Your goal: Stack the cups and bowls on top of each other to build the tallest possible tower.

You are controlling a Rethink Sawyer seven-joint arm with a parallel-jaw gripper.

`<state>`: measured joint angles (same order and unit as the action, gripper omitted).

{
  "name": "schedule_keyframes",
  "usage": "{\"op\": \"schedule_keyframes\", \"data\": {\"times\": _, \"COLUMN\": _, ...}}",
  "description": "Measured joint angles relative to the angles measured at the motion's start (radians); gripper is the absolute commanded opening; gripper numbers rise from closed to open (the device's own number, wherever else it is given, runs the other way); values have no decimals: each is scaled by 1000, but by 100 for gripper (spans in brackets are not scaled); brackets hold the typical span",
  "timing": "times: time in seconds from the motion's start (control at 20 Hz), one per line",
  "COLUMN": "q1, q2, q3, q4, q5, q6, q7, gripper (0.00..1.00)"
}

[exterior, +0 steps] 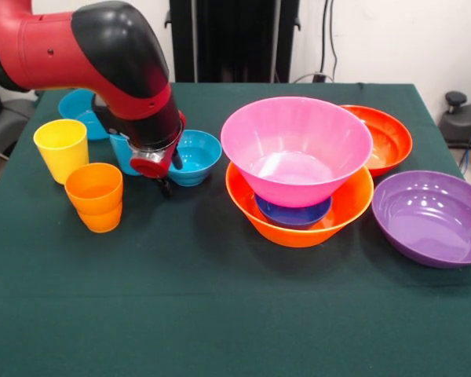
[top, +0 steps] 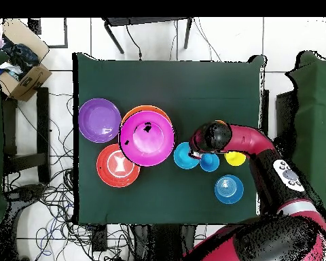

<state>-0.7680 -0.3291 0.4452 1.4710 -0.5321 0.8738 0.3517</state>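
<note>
From where I stand, a yellow plastic tumbler (exterior: 61,148) sits upright at the left of the green-clothed surface (exterior: 220,314), with a ridged orange plastic tumbler (exterior: 95,195) just in front of it. Behind them lies a shallow light blue plastic bowl (exterior: 76,106), half hidden by the red and black arm (exterior: 102,55). The jaws (exterior: 158,174) hang low between a light blue plastic tumbler (exterior: 122,151) and a small teal plastic bowl (exterior: 196,156); they are wide apart.

Right of that stands the tower so far: a large orange plastic bowl (exterior: 298,224) holding a small dark blue bowl (exterior: 293,214), with a large pink plastic bowl (exterior: 297,149) on top. A wide red-orange bowl (exterior: 386,135) sits just behind, and a wide purple bowl (exterior: 433,217) lies at the right.

The step in hand looks like picking up the blue tumbler or the teal bowl. Gripping one wall squarely and lifting straight up would avoid nudging its neighbour.
</note>
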Motion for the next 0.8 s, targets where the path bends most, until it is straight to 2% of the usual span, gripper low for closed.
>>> {"op": "schedule_keyframes", "data": {"times": 0.65, "q1": 18, "q2": -6, "q3": -26, "q4": 11, "q5": 19, "q6": -22, "q7": 7, "gripper": 100}}
{"op": "schedule_keyframes", "data": {"times": 0.7, "q1": 18, "q2": -6, "q3": -33, "q4": 15, "q5": 26, "q6": -37, "q7": 7, "gripper": 0}}
{"op": "schedule_keyframes", "data": {"times": 0.8, "q1": 18, "q2": -6, "q3": -34, "q4": 16, "q5": 27, "q6": -39, "q7": 7, "gripper": 0}}
